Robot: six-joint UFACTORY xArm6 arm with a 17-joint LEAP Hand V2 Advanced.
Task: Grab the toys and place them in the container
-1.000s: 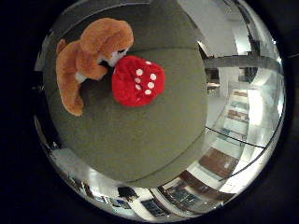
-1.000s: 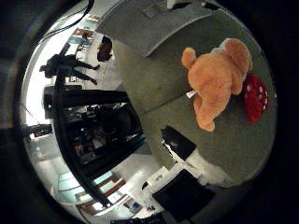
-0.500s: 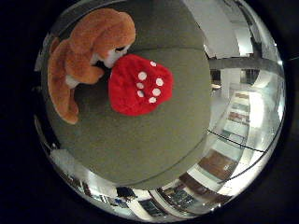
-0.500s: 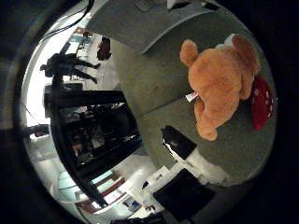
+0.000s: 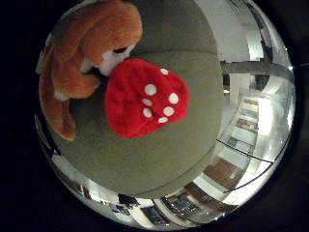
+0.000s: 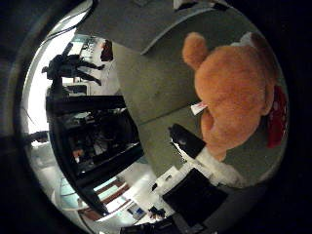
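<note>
Red white-spotted plush die (image 5: 144, 99) and orange plush dog (image 5: 87, 53) loom larger, so grasping looks imminent; hand's finger state unseen.

Grey-green cushion (image 5: 159, 159) fills the middle, w/ a seam across it; looks like a sofa or big seat. Beyond its edge: pale floor (image 6: 141, 187) and a dark open shelf unit (image 6: 92, 141) crammed w/ stuff. Other side: bright white wall (image 5: 227, 29), brown wood panels (image 5: 227, 171), strong light overall.
</note>
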